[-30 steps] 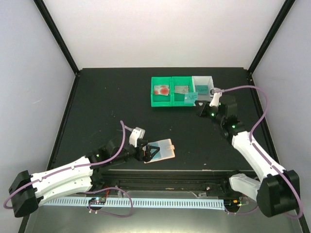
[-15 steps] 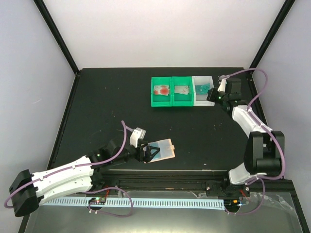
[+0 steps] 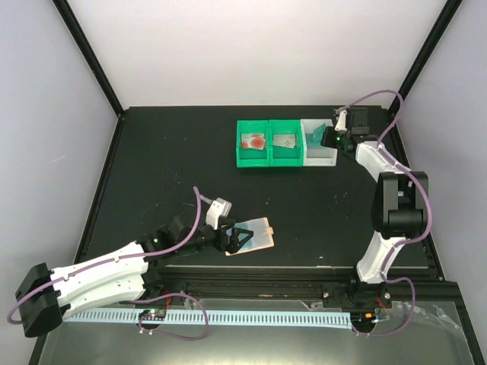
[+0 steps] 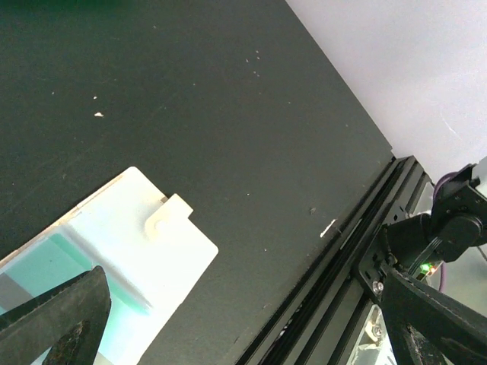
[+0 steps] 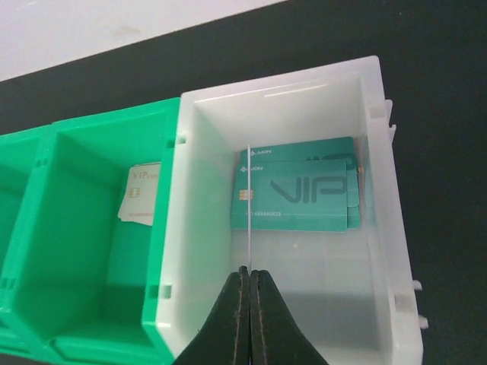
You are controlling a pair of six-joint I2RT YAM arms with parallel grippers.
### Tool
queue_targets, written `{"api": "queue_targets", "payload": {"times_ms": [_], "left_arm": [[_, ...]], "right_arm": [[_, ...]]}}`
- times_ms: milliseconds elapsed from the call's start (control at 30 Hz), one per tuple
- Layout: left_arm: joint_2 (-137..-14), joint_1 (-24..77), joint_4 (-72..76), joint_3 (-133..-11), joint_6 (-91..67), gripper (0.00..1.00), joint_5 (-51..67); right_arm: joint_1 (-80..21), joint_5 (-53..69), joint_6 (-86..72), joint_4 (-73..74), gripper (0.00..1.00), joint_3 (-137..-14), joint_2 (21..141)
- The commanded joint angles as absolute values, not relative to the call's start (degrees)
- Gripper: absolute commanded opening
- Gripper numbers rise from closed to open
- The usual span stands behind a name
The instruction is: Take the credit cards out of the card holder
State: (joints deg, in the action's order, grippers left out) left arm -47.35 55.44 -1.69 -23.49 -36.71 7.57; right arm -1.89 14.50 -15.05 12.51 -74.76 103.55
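Observation:
The peach-orange card holder (image 3: pixel 259 233) lies open near the table's front edge, and its pale panels and side tab show in the left wrist view (image 4: pixel 152 258). My left gripper (image 3: pixel 233 239) is open, its jaws wide apart (image 4: pixel 243 280), with one finger over the holder's left part. My right gripper (image 3: pixel 329 138) is shut (image 5: pixel 249 275) on a credit card (image 5: pixel 249 205), seen edge-on and held upright over the white bin (image 5: pixel 199 228). Teal credit cards (image 5: pixel 304 194) lie flat in that bin.
Two green bins (image 3: pixel 266 160) stand left of the white bin (image 3: pixel 323 158) at the back. One holds a silver-grey card (image 3: pixel 284 141), also in the right wrist view (image 5: pixel 141 194). The other holds a red-blotched card (image 3: pixel 252 141). A metal rail (image 4: pixel 358 251) runs along the table's front edge.
My right arm has swung from in front of the bins to the back right, carrying its card over the white bin. The left arm and holder have hardly moved.

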Motion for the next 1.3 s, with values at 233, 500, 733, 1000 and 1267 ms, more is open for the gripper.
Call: {"api": "queue_targets", "payload": {"times_ms": [233,500,733,1000,1267], "left_arm": [[-48.03,55.04,-1.96,-26.37,-34.93,0.99,8.19],[-47.98,55.02,-2.05,-26.37,-34.81,0.99,7.56],[-48.0,55.02,-2.66,-26.72,-34.82,0.99,7.57],[-47.98,55.02,-2.65,-26.63,-35.08,0.99,7.37],[-47.99,55.02,-2.69,-26.63,-35.07,0.99,7.3]], "right_arm": [[-1.77,16.26,-13.38,16.51,0.01,-81.61,112.02],[-1.76,17.85,-13.73,15.7,0.01,-83.14,114.38],[-1.8,18.27,-13.68,16.24,0.01,-85.77,116.92],[-1.77,19.39,-14.34,17.23,0.01,-88.83,119.97],[-1.65,17.08,-15.96,19.46,0.03,-90.68,121.71]]}}
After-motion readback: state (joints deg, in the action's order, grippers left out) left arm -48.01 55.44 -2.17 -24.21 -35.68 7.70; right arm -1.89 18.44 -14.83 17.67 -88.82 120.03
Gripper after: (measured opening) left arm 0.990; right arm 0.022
